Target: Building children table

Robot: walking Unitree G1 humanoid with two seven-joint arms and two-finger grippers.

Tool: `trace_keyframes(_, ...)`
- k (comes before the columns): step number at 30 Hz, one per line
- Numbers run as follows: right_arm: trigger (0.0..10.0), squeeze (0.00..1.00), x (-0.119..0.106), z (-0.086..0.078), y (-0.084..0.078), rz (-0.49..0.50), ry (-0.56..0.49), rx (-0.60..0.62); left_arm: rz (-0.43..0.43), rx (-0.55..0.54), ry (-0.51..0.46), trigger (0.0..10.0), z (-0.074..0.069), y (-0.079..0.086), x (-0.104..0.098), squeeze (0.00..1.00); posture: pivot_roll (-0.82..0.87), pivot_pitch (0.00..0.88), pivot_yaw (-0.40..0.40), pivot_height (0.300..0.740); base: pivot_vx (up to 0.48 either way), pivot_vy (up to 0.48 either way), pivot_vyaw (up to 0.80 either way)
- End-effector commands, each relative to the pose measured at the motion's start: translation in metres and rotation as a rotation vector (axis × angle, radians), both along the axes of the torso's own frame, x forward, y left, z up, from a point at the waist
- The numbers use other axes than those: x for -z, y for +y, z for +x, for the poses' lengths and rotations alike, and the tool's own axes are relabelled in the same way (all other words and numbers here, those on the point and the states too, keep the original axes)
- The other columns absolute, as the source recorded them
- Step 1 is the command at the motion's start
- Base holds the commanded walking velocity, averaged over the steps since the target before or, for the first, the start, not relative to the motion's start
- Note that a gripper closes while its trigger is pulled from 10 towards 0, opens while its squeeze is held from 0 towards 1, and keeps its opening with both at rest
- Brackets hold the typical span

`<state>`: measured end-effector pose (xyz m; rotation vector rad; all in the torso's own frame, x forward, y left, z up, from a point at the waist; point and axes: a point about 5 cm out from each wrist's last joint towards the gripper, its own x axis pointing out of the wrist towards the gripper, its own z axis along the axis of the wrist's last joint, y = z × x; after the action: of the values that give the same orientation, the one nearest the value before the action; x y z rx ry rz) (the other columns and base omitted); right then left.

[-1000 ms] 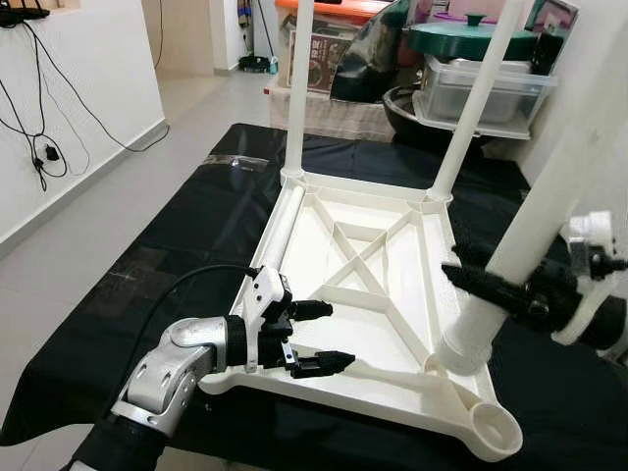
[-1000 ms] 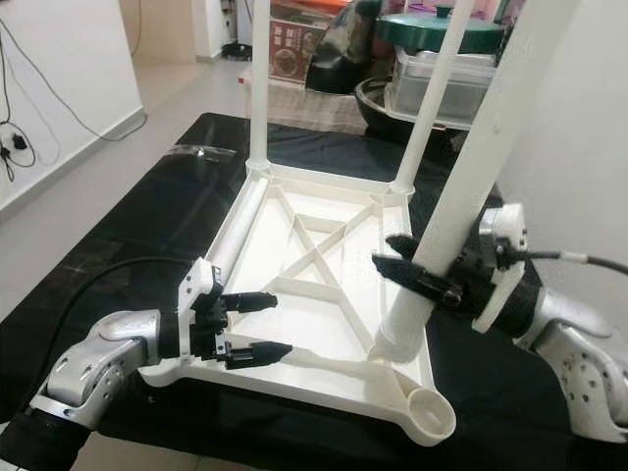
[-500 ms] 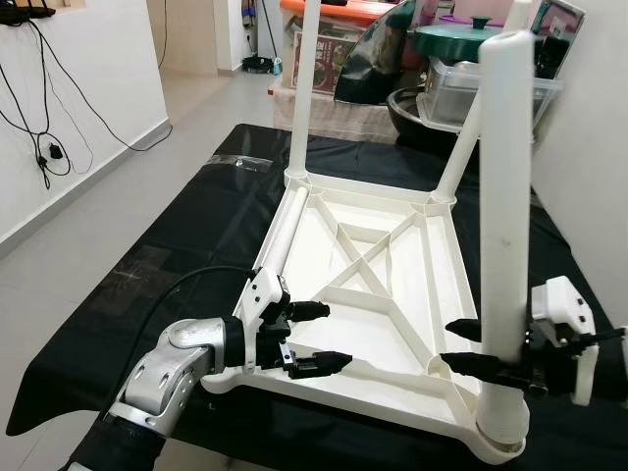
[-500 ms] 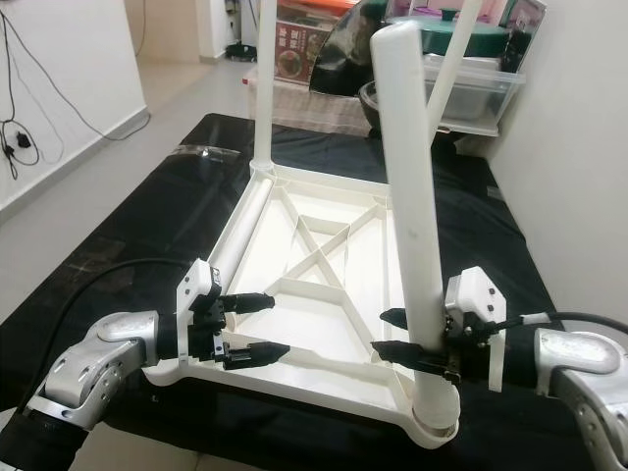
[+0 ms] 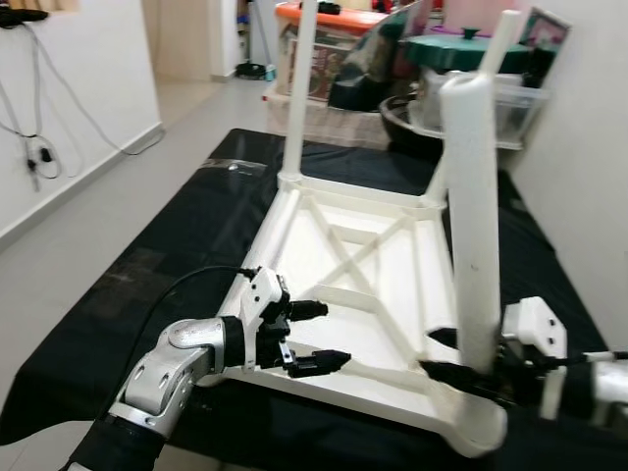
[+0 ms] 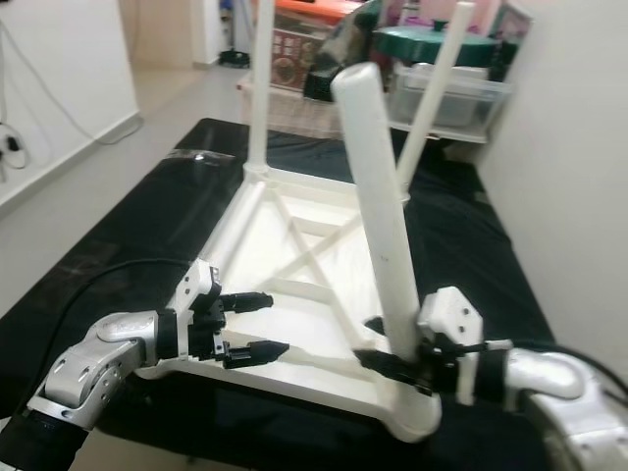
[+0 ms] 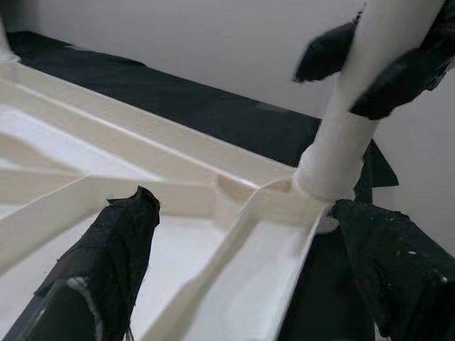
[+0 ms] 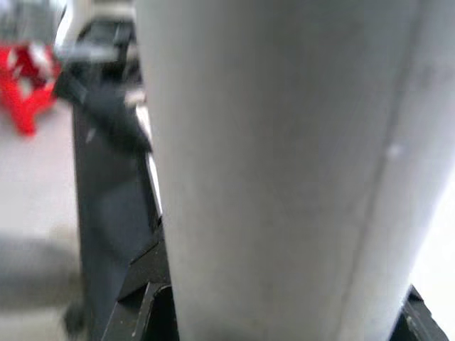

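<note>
The left gripper has its fingers spread wide around the near edge of the upturned white tabletop, which lies on a black cloth. The right gripper is clamped on a white leg standing in the near right corner socket. 2 more legs rise from the far corners.

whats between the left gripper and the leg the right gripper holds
In the left eye view, only the tabletop's near rim and a diagonal rib lie between the left gripper and the leg held by the right gripper.
</note>
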<state>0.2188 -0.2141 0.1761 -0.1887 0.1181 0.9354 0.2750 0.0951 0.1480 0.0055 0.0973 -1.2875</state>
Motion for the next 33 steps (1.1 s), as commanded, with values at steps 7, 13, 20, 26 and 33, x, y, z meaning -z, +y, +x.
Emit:
trace_keyframes(7, 0.0, 0.00, 0.000, 0.006, 0.020, 0.166, -0.119, 0.140, 0.017, -0.007, 0.006, 10.0, 0.002, 0.000, 0.004, 0.00, 0.12, 0.000, -0.104, 0.740, 0.000, 0.000, 0.00)
trace_keyframes(13, 0.0, 0.00, 0.020, -0.007, 0.017, 0.131, -0.068, 0.154, 0.025, -0.015, 0.005, 10.0, 0.003, -0.001, 0.006, 0.00, 0.11, 0.000, -0.100, 0.740, 0.000, 0.000, 0.00)
trace_keyframes(20, 0.0, 0.00, 0.028, -0.016, 0.017, 0.081, -0.015, 0.101, 0.028, -0.020, 0.007, 10.0, 0.003, 0.000, 0.007, 0.00, 0.11, 0.000, -0.100, 0.740, 0.000, 0.000, 0.00)
trace_keyframes(26, 0.0, 0.00, 0.023, -0.013, 0.010, 0.088, 0.021, 0.059, 0.026, -0.031, 0.009, 10.0, 0.005, 0.001, 0.008, 0.00, 0.12, 0.000, -0.115, 0.740, 0.000, 0.000, 0.00)
trace_keyframes(33, 0.0, 0.00, 0.022, -0.012, 0.011, 0.133, 0.034, 0.043, 0.020, -0.047, 0.015, 10.0, 0.005, 0.002, 0.009, 0.00, 0.12, 0.000, -0.123, 0.740, 0.000, 0.000, 0.00)
